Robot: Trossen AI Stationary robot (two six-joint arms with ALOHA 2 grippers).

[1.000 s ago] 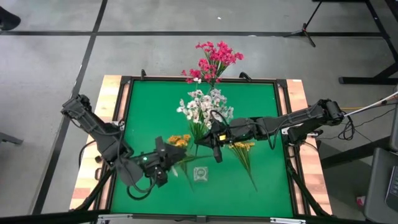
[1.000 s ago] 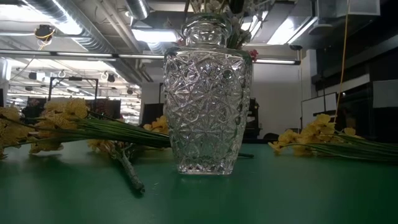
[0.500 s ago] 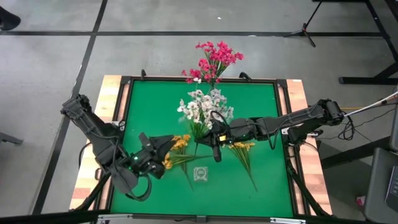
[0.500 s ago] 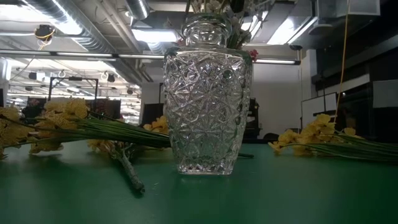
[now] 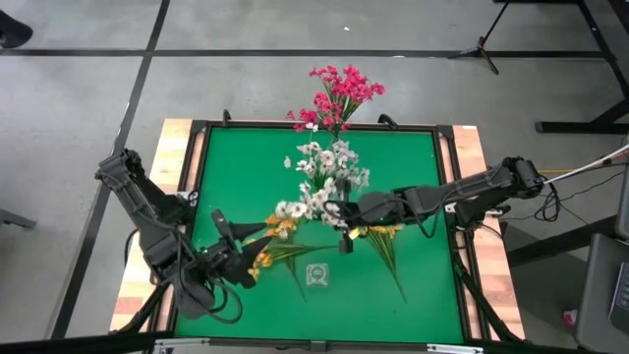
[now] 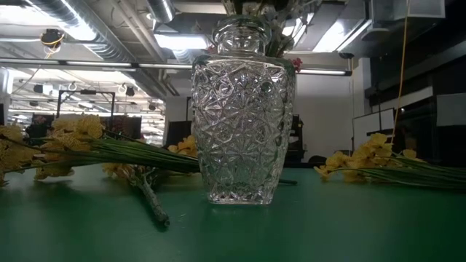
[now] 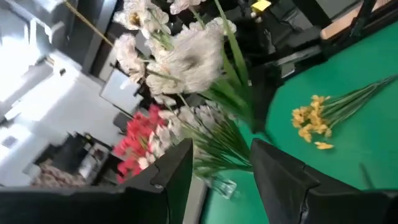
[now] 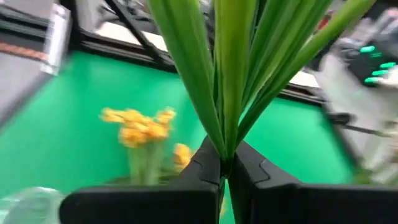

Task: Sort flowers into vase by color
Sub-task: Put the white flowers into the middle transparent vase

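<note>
So we're mid-sort here; the right gripper (image 8: 225,169) is pinched tight on the green stems of the white flowers (image 5: 316,187), holding the bunch up over the middle of the green table (image 5: 413,167). The glass vase (image 5: 318,276) sits near the front edge, in front of that bunch; from the low view its neck looks empty, with the blooms above it actually behind it. The pink flowers (image 5: 340,94) stand at the far edge; yellow flowers (image 5: 383,236) lie flat on the mat either side of the vase. The left gripper (image 7: 221,180) hovers front-left with its fingers spread and nothing between them. We'd guess the next move is swinging the white stems over the vase mouth and lowering them in; tight opening, so alignment matters.
</note>
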